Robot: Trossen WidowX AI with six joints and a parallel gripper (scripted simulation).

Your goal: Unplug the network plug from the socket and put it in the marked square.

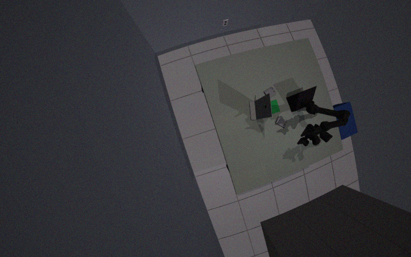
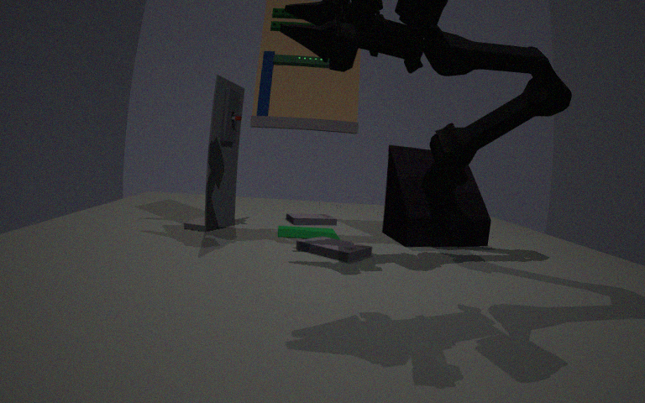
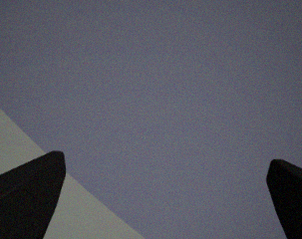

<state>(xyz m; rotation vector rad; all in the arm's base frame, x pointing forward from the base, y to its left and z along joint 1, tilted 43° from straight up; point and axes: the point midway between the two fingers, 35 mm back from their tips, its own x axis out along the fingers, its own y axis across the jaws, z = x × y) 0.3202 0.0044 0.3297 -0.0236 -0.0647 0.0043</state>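
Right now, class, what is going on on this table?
A black robot arm is raised high above the pale green table, its gripper open and holding nothing. It is well clear of the grey upright panel, where a small red mark shows near the top; the plug itself is too small to make out. The bright green marked square lies between two flat grey blocks, with nothing on it.
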